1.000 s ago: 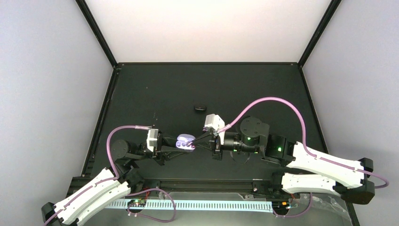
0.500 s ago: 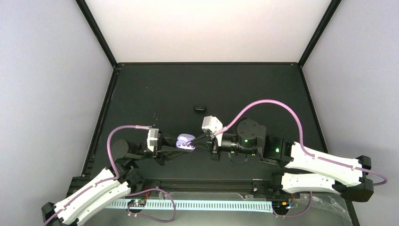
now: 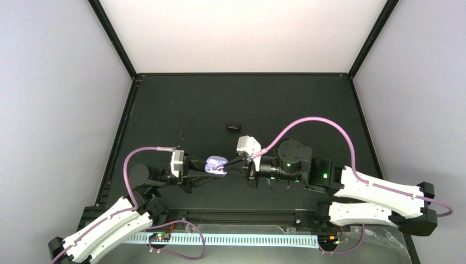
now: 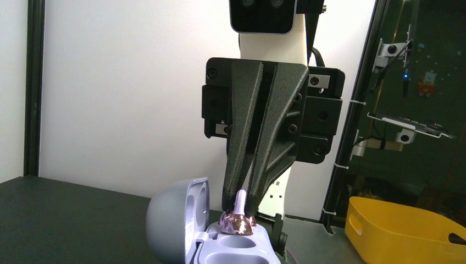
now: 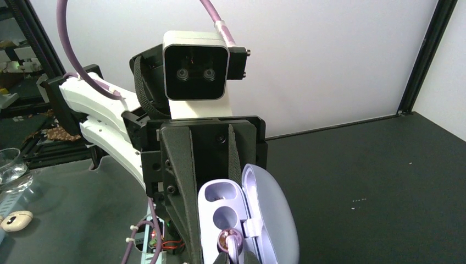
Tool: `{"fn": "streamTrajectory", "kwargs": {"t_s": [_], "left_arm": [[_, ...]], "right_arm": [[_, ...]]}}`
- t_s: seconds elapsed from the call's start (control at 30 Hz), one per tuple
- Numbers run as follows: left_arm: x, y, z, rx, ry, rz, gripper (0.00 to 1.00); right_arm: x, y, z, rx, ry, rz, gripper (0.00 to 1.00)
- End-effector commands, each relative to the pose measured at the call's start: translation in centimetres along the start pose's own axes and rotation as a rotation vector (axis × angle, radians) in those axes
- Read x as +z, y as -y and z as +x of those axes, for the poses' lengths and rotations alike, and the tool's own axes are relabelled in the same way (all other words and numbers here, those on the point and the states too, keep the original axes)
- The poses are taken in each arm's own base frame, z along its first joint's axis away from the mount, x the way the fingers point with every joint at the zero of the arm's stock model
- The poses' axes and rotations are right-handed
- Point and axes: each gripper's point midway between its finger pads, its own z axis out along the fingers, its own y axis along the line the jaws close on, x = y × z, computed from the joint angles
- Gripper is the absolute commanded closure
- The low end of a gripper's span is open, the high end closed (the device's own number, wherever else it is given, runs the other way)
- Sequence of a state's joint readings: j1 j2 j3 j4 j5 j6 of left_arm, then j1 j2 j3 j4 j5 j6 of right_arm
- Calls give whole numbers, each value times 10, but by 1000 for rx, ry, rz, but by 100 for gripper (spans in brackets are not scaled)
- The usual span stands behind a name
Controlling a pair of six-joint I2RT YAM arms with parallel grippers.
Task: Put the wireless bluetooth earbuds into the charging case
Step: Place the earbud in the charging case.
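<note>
A lavender charging case stands open, lid tipped up, with my left gripper shut on its base. Its black fingers flank the case in the right wrist view. My right gripper is shut on the pale stem of a purple-pink earbud. In the left wrist view, that bud rests on the socket at the end of the case nearest the right arm, between the right gripper tips. The other two recesses show nothing inside.
A small black oval object lies on the dark mat behind the grippers. A yellow bin sits off to the side. A glass and a beige pebble-shaped object stand beyond the table edge.
The right arm has shifted a little to the left, bringing the earbud against the case. The left arm and the case have stayed still.
</note>
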State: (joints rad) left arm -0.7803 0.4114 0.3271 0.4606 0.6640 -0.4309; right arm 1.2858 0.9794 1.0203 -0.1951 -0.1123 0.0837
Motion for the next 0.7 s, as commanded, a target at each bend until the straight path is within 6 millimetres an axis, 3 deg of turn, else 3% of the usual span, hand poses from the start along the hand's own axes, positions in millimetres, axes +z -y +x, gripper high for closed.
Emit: {"fn": "streamTrajectory", "kwargs": {"t_s": [0.0,0.23,0.67], "left_arm": [[-2,16,-38,69,106,30,98],[-1,16,-38,65,104,32,98],[-1,9,-31,78,80,1,98]], "right_arm": [[-5,2,10,-4,-37,20,93],[-6,1,6,-5,-27,14,90],[-29,5,-21,17,74,55,70]]}}
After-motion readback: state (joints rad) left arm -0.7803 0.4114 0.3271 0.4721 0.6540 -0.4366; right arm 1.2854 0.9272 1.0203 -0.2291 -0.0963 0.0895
